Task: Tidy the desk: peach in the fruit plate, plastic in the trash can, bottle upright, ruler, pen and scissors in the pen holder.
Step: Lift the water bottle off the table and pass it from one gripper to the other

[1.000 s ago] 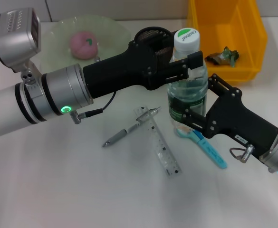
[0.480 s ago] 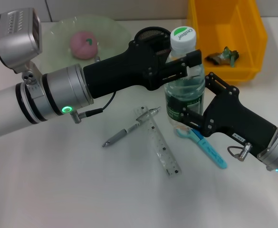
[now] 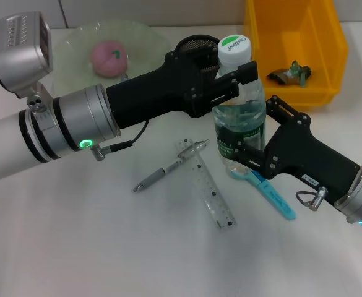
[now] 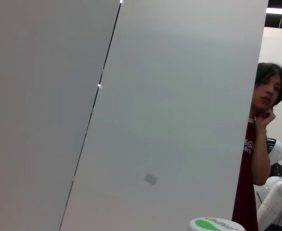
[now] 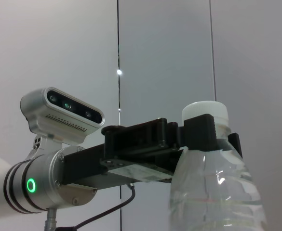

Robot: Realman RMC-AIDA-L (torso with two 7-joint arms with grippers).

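The left gripper [image 3: 245, 77] is reaching across the white desk [image 3: 106, 247] from the robot's left and is clamping the water bottle [image 3: 239, 124] just under its cap, fingers closed on the neck; the right wrist view shows the black fingers [image 5: 198, 132] wrapping that neck from both sides. The right gripper [image 3: 245, 154] is coming in low from the robot's right, its fingers pressing against the bottle's lower body near the green label, so it too is closing on the bottle. Gripping high and low at once looks like a way of steadying a tall, top-heavy thing while it is being stood up: the bottle is standing nearly upright, its base on or just above the desk beside the blue scissors [image 3: 270, 195].

The yellow bin [image 3: 292, 43] at the far right is serving as the trash can and is holding a crumpled plastic wrapper [image 3: 289, 73], so that part appears done. The pale green fruit plate [image 3: 75, 49] at the far left is carrying the pink peach [image 3: 109, 57], also apparently done. The black mesh pen holder [image 3: 196, 44] is sitting behind the left gripper, mostly hidden by it.

Waiting near the bottle are the clear ruler [image 3: 208, 189] and, lying across its far end, the grey pen [image 3: 168, 167]. The scissors are partly under the right gripper.
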